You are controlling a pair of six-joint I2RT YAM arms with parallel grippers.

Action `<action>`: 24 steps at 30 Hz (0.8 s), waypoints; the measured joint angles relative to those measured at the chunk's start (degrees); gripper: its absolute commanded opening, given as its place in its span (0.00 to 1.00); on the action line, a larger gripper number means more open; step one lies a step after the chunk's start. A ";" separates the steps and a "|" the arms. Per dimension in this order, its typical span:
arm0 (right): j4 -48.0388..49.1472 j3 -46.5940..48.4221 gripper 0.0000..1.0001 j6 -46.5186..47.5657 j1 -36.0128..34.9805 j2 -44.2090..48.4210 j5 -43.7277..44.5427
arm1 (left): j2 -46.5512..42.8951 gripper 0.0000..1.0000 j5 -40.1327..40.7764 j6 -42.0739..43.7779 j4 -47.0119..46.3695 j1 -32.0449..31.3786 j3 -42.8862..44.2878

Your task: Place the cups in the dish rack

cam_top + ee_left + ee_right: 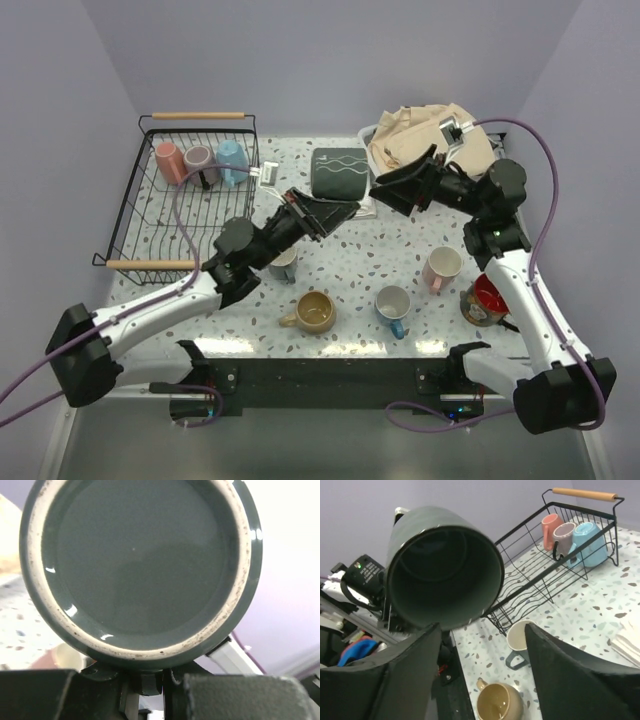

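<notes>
From above, the left gripper (318,213) and right gripper (395,190) meet nose to nose, with something dark between them that is hard to make out, well apart from the dish rack (128,215). Left wrist: fingers clamped at the lower edge of the grey-teal mug (140,565). Right wrist: fingers spread wide, clear of the mug's mouth. Danger: that thin hold could let it tip, or it could clip those fingers swinging rackward. No lettering readable anywhere.

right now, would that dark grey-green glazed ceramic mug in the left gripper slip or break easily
Probably slippery: the dark grey-green glazed ceramic mug shows glossy highlights. Likely rigid and fairly heavy, with thick walls. The left gripper holds it sideways in mid-air, so a drop could chip it.
</notes>
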State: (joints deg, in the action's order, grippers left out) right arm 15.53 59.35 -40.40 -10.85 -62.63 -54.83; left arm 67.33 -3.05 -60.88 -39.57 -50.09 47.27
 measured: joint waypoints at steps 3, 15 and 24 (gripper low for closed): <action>-6.25 3.30 0.83 5.62 0.20 0.57 -0.02 | -5.84 0.00 2.10 2.58 6.32 2.60 -1.64; -21.35 -0.94 0.94 24.94 6.69 4.81 2.27 | -16.44 0.00 12.61 18.47 44.89 20.02 4.96; -25.44 -6.93 0.96 29.73 13.75 -0.42 1.18 | -4.61 0.00 12.09 27.43 57.16 45.77 12.11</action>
State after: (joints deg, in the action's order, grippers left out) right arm -9.91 52.42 -10.68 2.90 -63.05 -53.65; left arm 62.72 9.04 -33.45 17.58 -4.32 59.37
